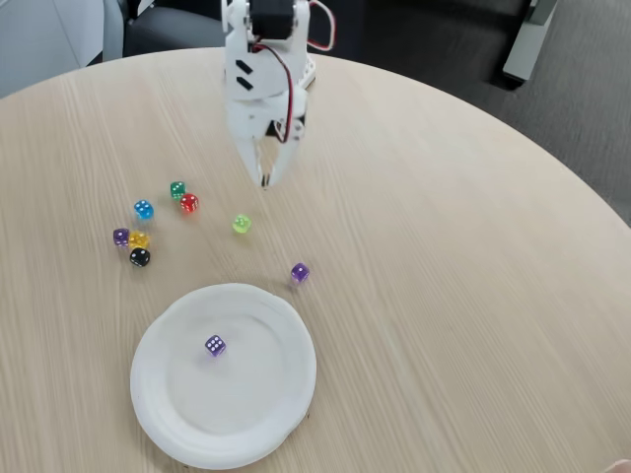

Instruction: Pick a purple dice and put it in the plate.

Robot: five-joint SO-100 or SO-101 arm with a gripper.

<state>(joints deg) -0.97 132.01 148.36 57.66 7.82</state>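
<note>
Pale wood-grain table (463,296) fills most of the fixed view, round at its far edge, with dark floor beyond it. No brand, label or readable writing shows on anything.

Near the front, left of centre, lies the white paper plate (286,325), round with a shallow raised rim. Inside it, a little left of its middle, sits the purple dice (214,345), a small see-through cube with white pips on top.

At the far side stands the white arm (258,69) with red and black wires, its claw (265,182) pointing down at the table. The 2 fingers meet at their tips with nothing between them, and whether the tips touch the wood cannot be told.

Just beyond the plate's right rim lies another purple die (300,272). A yellow-green die (242,225) sits nearer the claw. Further left are a red die (188,203), green die (177,189), blue die (144,209), orange die (139,239), black die (140,257) and a third purple die (121,236).
</note>
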